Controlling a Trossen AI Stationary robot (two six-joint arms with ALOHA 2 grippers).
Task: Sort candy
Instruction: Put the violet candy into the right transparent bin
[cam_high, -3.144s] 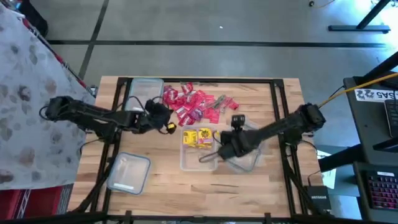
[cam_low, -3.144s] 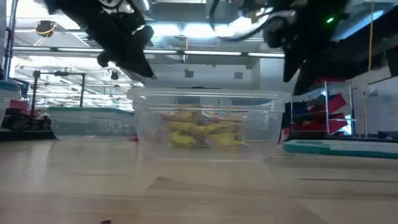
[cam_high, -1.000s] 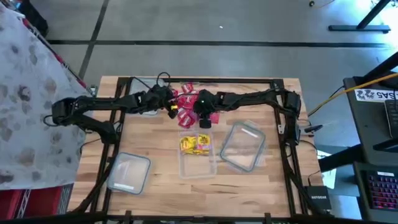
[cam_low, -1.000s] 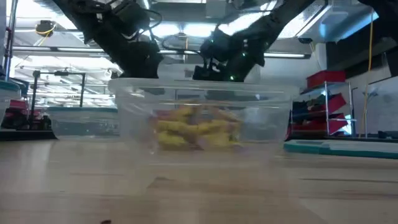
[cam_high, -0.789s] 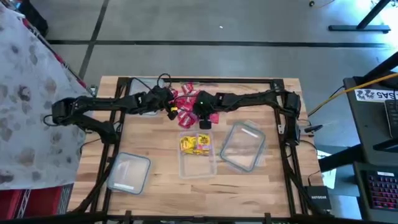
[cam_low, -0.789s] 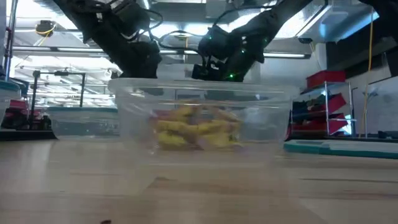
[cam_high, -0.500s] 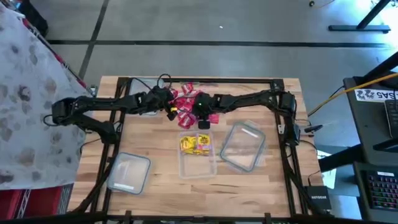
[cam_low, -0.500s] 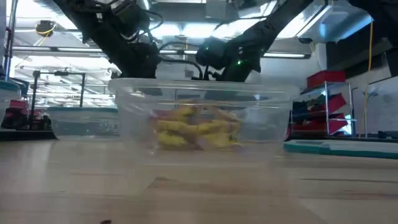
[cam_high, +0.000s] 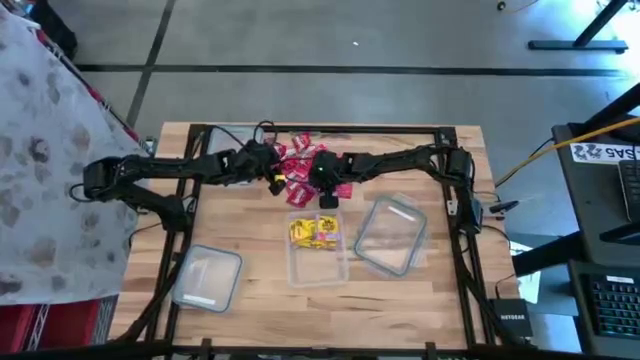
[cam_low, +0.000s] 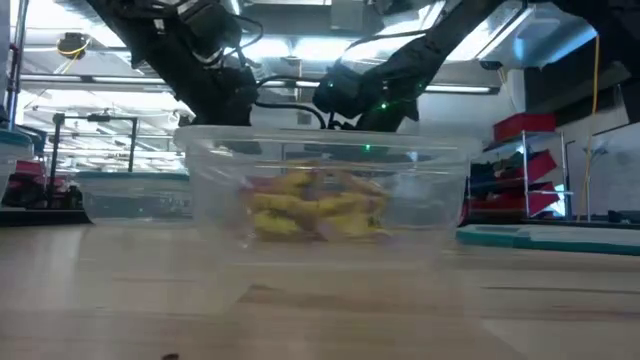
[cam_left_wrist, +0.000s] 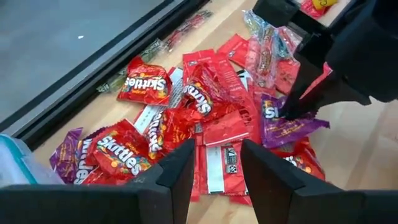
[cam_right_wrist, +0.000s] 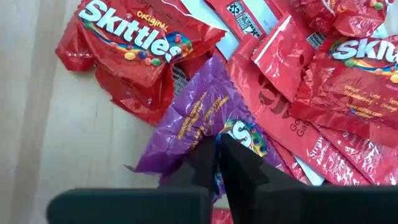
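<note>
Pick step: right gripper pinched nearly closed on purple packet in candy pile; left gripper hovers spread, empty; next, lift clear and carry to a tub.

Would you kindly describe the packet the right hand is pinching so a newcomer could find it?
Start at the red candy pile at the table's far edge. On its near side, the right hand pinches a purple packet; its neighbours are red.
</note>
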